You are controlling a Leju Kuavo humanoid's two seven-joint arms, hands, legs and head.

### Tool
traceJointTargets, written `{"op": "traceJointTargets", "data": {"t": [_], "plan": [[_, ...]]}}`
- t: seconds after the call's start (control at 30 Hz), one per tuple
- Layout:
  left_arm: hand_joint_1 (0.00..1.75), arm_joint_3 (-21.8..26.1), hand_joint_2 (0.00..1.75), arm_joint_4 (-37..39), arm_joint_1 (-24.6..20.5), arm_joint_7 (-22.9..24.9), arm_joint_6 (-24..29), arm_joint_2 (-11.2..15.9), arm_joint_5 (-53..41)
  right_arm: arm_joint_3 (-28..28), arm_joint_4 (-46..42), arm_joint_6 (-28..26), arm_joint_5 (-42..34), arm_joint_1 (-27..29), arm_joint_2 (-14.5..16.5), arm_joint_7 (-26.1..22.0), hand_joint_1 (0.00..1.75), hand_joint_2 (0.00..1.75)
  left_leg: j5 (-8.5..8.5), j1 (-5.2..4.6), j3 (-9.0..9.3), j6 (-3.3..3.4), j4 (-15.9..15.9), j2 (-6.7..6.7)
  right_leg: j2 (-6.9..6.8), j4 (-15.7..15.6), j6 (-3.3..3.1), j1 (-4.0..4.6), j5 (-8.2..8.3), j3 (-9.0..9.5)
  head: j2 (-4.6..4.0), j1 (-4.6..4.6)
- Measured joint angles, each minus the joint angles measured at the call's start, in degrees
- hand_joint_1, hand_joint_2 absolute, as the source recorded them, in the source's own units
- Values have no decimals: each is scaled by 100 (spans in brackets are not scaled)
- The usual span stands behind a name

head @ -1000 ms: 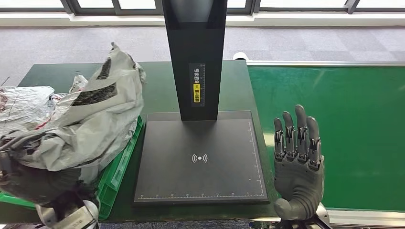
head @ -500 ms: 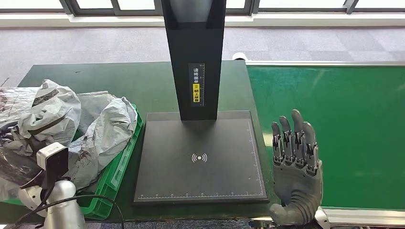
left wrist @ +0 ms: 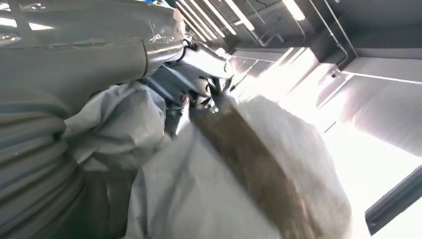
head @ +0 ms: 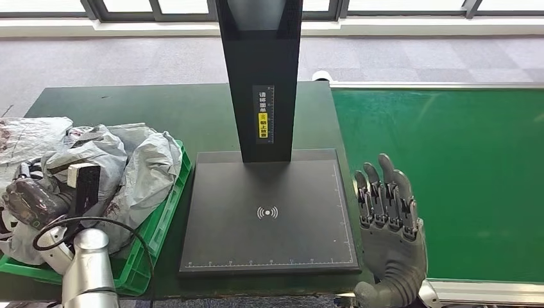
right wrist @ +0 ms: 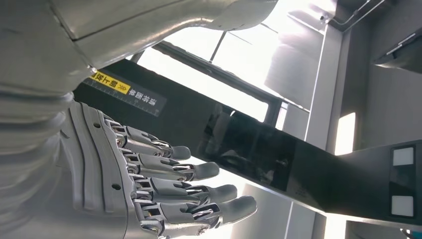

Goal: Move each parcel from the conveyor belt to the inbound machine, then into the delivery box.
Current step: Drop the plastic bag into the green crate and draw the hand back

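Observation:
A crumpled grey parcel (head: 151, 170) lies in the green delivery box (head: 163, 221) at the left, on top of other grey bags. My left hand (head: 31, 200) rests low in that box among the bags. In the left wrist view its fingers (left wrist: 194, 84) lie against the grey parcel (left wrist: 239, 169), and whether they grip it is hidden. My right hand (head: 388, 218) stands open and upright, fingers spread, at the seam between the inbound machine's black plate (head: 269, 212) and the green conveyor belt (head: 449, 179). In the right wrist view, the right hand (right wrist: 149, 184) holds nothing. No parcel shows on the belt.
The machine's black column (head: 260, 77) rises from the back of the plate, with a yellow label on it. A dark green table (head: 128, 102) carries the box and the machine. Grey carpet and windows lie beyond.
My left arm brought the grey parcel down from above the box into it, and the hand now lies among the bags. My right hand drifted slightly left and lower.

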Motion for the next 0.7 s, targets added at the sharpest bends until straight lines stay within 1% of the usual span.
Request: {"op": "traceJointTargets", "data": {"t": [0.1, 0.2, 0.33, 0.4, 0.43, 0.57, 0.7], "plan": [[0, -169, 175, 59, 34, -239, 0, -18, 450, 0, -2, 18, -14, 2, 10, 0, 0, 175, -1, -2, 9, -1, -3, 0, 0, 0, -1, -2, -2, 8, 0, -2], [0, -425, 175, 56, 88, -278, 0, -39, 645, 0, -2, 20, -25, 1, 13, 0, 0, 175, 0, -2, 11, 0, -4, -5, -6, 0, 0, -3, -2, 16, 0, -1], [0, -580, 0, 55, 128, -281, 0, -62, 704, 0, -2, 23, -26, 1, 21, 2, 0, 175, 0, -2, 19, 0, -4, -3, -5, 0, -1, -4, -2, 21, 0, -1], [0, -674, 0, 44, 177, -291, 0, -66, 921, 0, -2, 21, -38, 0, 23, 2, 0, 175, 0, -2, 23, -1, -4, -3, -4, 0, -1, -4, -2, 24, 0, -1], [0, -776, 0, 10, 236, -300, 0, -66, 1169, 0, -2, 16, -52, 0, 24, 2, 0, 175, 0, -2, 25, -1, -4, -3, -4, 0, -1, -4, -2, 26, 0, -1], [0, -1600, 0, -449, 690, -410, 2, -69, 2398, 0, 0, -6, -131, -9, 24, 2, 0, 175, -1, -2, 26, 0, -5, -6, -6, 0, 4, -4, -6, 31, 0, -2], [0, -2370, 0, -1084, 1251, -459, -3, -73, 3069, 0, 0, -5, -147, -12, 24, 2, 0, 175, -5, -3, 22, 6, -4, -9, -7, -2, 10, -5, -11, 33, 0, 0]]}}
